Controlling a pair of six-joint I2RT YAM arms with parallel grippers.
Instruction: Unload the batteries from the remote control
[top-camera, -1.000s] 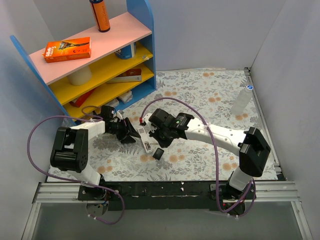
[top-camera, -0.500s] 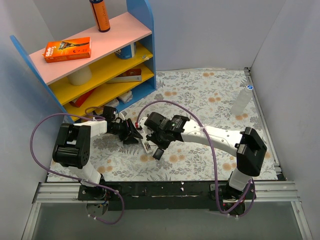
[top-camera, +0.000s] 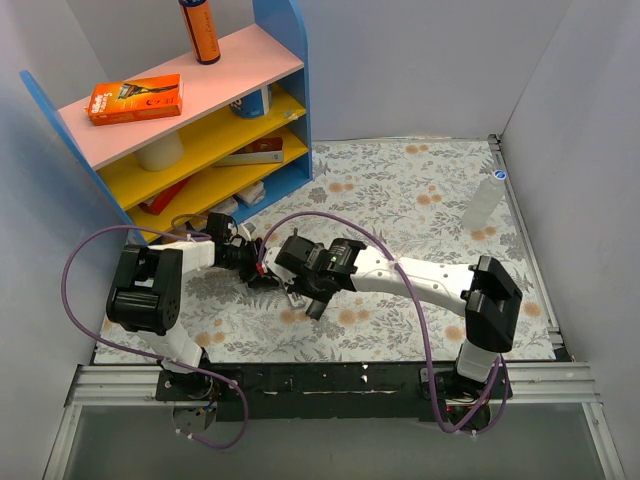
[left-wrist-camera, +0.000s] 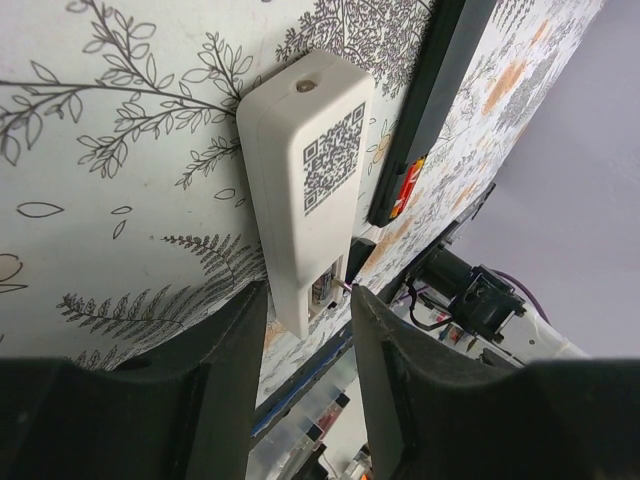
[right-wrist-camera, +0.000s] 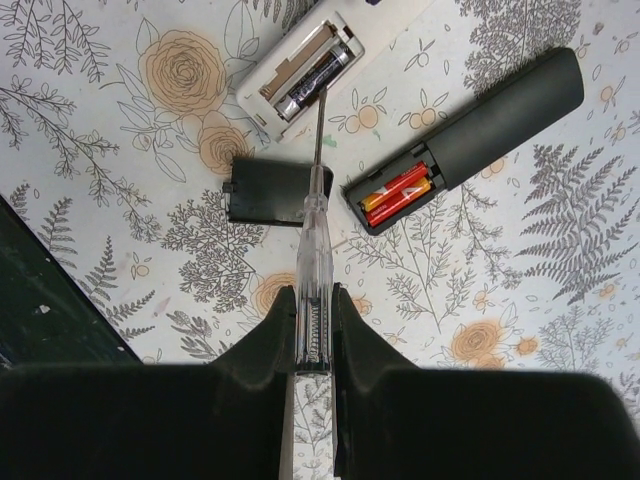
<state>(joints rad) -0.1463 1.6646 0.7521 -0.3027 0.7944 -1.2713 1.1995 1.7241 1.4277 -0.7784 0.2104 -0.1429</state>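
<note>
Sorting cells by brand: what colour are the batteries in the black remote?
Red and orange-yellow batteries, clearest in the right wrist view.

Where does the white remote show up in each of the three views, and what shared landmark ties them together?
Top external: white remote at centre, mostly hidden between the two grippers.
Left wrist: upper centre, QR code up, its near end between the fingers.
Right wrist: top centre, compartment open.
Shared landmark: black remote with reddish batteries, also in the left wrist view.

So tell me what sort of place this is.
Probably a lab test cell got up as a home corner: two arms bolted to a floral-patterned tabletop walled by plain grey panels, beside a blue-sided shelf with pink and yellow boards stocked with an orange cardboard box.
</note>
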